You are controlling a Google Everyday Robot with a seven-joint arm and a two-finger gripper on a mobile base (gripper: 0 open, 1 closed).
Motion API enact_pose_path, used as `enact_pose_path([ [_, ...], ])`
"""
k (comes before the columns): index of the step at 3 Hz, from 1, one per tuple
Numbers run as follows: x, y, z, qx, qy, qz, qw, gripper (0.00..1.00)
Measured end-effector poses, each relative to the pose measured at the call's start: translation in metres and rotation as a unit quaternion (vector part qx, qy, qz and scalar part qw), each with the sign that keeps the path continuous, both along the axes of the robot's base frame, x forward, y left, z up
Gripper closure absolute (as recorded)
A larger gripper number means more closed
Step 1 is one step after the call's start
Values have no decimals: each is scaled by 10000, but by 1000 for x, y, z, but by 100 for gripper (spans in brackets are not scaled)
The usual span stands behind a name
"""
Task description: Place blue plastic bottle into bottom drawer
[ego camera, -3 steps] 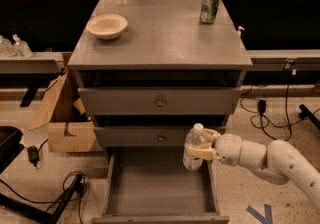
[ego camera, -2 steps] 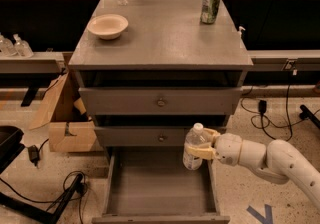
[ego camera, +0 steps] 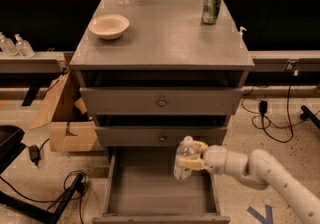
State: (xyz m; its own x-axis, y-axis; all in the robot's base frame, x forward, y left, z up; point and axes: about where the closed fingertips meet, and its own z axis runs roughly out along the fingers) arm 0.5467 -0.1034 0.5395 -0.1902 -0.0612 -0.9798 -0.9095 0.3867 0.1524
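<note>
Cabinet top (ego camera: 165, 43) bears 1 bowl (ego camera: 109, 25), 1 can (ego camera: 211, 6); claw (ego camera: 191, 156) clenches blue plastic bottle (ego camera: 180, 166) over bottom drawer (ego camera: 150, 188).

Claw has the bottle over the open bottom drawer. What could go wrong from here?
1. The claw holds the clear plastic water bottle with white cap upright, above the floor of the open grey bottom drawer and near its right wall. If released at that height, it may tip, roll or clip that wall.
2. The bottle's cap appears close to the grey middle drawer front. Any upward or inward move could knock it.
</note>
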Motion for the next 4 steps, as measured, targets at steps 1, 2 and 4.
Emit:
enact_pose_path([
  [1,-3,27,-88,210,51,466,9987,100],
  [2,-2,45,-164,360,150,778,9962,100],
  [4,31,53,-271,342,112,784,9963,100],
])
